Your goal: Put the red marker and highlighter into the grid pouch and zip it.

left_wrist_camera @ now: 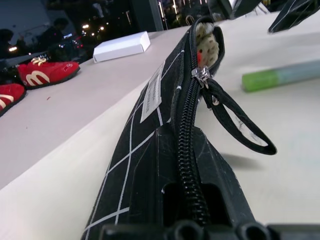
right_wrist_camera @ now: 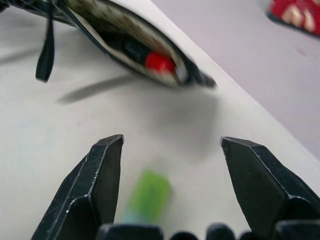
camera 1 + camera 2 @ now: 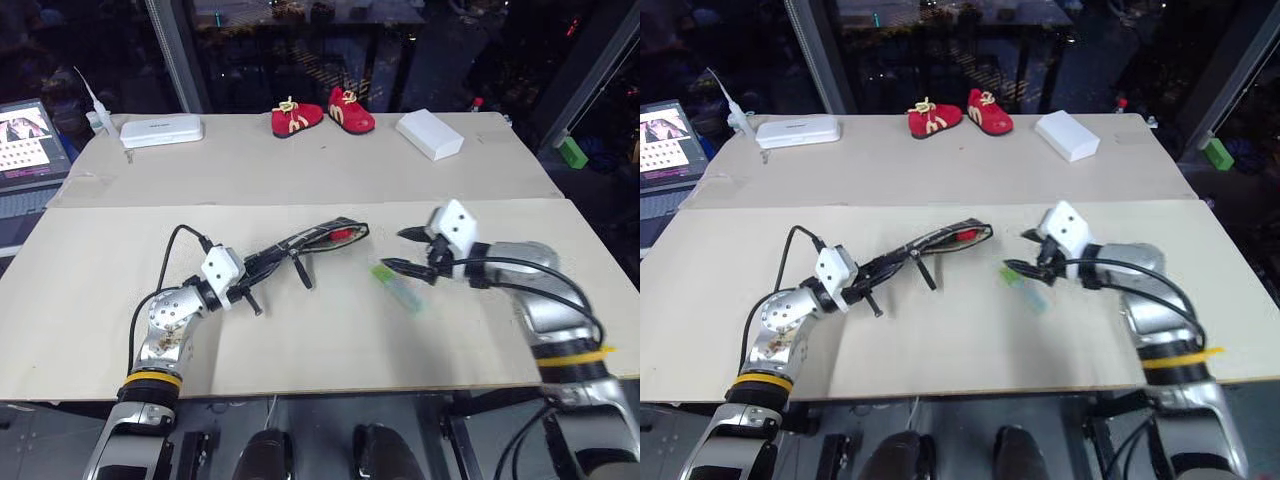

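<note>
On the pale board tabletop [image 3: 300, 350], as the head camera sees it, the left gripper [image 3: 262, 267] reaches level and toward the middle, its black fingers clamped together on one end of the grid pouch [image 3: 310, 243]. That pouch is a flat black fabric sleeve with thin white lines; its far end gapes open, held off the board, and the red marker [image 3: 343, 234] shows its bright red end inside the mouth. A black cord loop [image 3: 300, 270] dangles from the zip. Just past the pouch's open end, the right gripper [image 3: 407, 250] points down and toward the middle with its two tapered fingers spread apart and nothing between them. The highlighter [image 3: 397, 285], a chunky light-green stick with a paler translucent end, lies flat on the board just below those fingertips, apart from the pouch. Farther back sit a pair of small red shoes [image 3: 322, 115] and a white box [image 3: 429, 134].

From the left wrist, the pouch runs straight out from the jaws, its coarse zipper teeth uppermost, a white label [image 1: 153, 94] on the side, the metal slider [image 1: 201, 76] near the far end with the cord loop hanging off it.

From the right wrist, the open fingers frame the green highlighter, which lies between them on the board; beyond the tips the pouch mouth holds the marker, red end outward.
</note>
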{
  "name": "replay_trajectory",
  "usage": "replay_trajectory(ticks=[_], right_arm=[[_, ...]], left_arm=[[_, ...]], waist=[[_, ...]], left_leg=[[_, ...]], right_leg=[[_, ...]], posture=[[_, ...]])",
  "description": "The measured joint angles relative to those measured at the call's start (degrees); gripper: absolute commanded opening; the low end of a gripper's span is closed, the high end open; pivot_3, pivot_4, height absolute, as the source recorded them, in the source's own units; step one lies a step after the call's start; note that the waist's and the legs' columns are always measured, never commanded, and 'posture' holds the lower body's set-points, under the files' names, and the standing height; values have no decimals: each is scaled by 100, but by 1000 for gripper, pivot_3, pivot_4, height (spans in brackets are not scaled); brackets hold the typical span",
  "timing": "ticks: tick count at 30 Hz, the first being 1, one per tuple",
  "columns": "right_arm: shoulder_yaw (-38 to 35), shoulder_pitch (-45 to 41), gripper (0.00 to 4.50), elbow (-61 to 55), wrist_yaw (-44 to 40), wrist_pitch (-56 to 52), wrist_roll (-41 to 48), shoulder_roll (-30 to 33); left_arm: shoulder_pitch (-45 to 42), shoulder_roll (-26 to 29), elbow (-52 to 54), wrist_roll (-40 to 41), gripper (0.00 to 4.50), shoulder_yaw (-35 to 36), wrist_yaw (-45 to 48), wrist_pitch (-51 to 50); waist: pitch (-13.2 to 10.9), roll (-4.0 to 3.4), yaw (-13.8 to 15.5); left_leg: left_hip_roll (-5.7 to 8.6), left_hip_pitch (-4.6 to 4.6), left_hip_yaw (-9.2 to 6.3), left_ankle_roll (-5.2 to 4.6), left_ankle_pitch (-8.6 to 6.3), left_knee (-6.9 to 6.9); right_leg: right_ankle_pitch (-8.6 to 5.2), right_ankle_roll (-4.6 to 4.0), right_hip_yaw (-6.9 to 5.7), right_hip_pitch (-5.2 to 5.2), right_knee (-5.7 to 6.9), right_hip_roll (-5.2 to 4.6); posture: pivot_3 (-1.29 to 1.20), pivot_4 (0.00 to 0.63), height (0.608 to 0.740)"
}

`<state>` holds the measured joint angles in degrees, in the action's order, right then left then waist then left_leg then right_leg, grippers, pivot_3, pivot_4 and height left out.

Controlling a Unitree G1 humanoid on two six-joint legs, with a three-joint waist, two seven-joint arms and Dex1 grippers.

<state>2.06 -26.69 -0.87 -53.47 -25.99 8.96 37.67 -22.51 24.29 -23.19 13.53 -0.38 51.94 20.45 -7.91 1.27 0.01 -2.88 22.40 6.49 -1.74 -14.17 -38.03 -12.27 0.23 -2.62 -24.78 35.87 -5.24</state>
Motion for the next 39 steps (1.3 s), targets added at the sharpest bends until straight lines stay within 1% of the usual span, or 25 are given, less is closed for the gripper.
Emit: replay_trajectory(ticks=[3,8,11,16,19,23,24,27,31,32,34,36,39], right_arm=[[48,288,3475,-119,266,-589,7,-55],[160,324,3475,-342,786,-1453,30,-348],[311,376,3475,-412,1032,-1741,6,-422],[424,545,3475,-587,1256,-1823,-44,-448],[476,562,2715,-604,1388,-1825,-80,-517],[523,545,1332,-551,1461,-1774,-83,-533],[523,543,1103,-545,1461,-1774,-83,-529],[520,497,1045,-488,1450,-1746,-76,-513],[467,349,1045,-139,1676,-1394,-164,-544],[361,239,1045,8,1761,-1169,-218,-543],[226,-11,1045,6,1630,-684,-169,-517],[199,-265,1045,-111,1428,-357,-138,-360],[254,-659,1045,-289,978,308,-241,82]], left_arm=[[4,1,11,-4,0,-5,7,-79],[6,2,152,-5,0,-19,9,-187],[19,2,240,-5,0,-19,4,-213],[83,7,312,-5,0,-17,-3,-319],[87,14,337,-5,0,-11,-10,-334],[86,14,359,-5,0,-9,-22,-348],[87,14,359,-5,0,-9,-24,-353],[86,14,359,-5,0,-6,-51,-377],[88,10,360,-5,0,-6,-72,-380],[89,8,360,-5,0,-6,-75,-380],[91,-2,360,-5,0,-8,-81,-379],[92,-9,361,-5,0,-18,-81,-379],[91,-8,358,-6,0,-17,-78,-376]], waist=[[0,0,-50],[0,1,-78],[0,1,-68],[0,2,-68],[1,2,-69],[6,10,-74],[7,12,-73],[8,14,-72],[8,14,-72],[7,13,-72],[6,12,-92],[5,12,-89],[5,11,-76]], left_leg=[[1,-5,-2,0,0,0],[2,-6,-12,0,0,0],[4,-1,-11,-3,-2,0],[5,-11,-11,-4,-3,0],[3,-33,-12,-4,-3,0],[4,-42,-21,-5,-4,0],[4,-42,-22,-5,-4,0],[4,-41,-23,-5,-4,0],[5,-36,-21,-6,-4,0],[5,-27,-20,-6,-4,0],[3,-21,-19,-7,-5,3],[3,-18,-19,-8,-5,3],[5,-18,-18,-9,-6,3]], right_leg=[[0,0,8,0,5,0],[0,1,15,0,5,1],[0,2,14,0,-1,-1],[-1,3,10,15,-5,-1],[-2,4,4,43,-10,-1],[-2,5,9,53,-11,-2],[-2,5,9,53,-11,-2],[-2,4,10,51,-11,-2],[-2,4,12,45,-11,-2],[-2,4,12,35,-11,-1],[-3,5,14,26,-11,2],[-3,6,11,25,-12,1],[-3,7,10,27,-16,-2]], posture=[[0,150,740],[0,150,740],[0,150,740],[0,150,740],[0,150,740],[0,150,740],[0,150,740],[0,150,740],[0,150,740],[0,150,740],[0,150,740],[0,150,740],[0,150,740]])
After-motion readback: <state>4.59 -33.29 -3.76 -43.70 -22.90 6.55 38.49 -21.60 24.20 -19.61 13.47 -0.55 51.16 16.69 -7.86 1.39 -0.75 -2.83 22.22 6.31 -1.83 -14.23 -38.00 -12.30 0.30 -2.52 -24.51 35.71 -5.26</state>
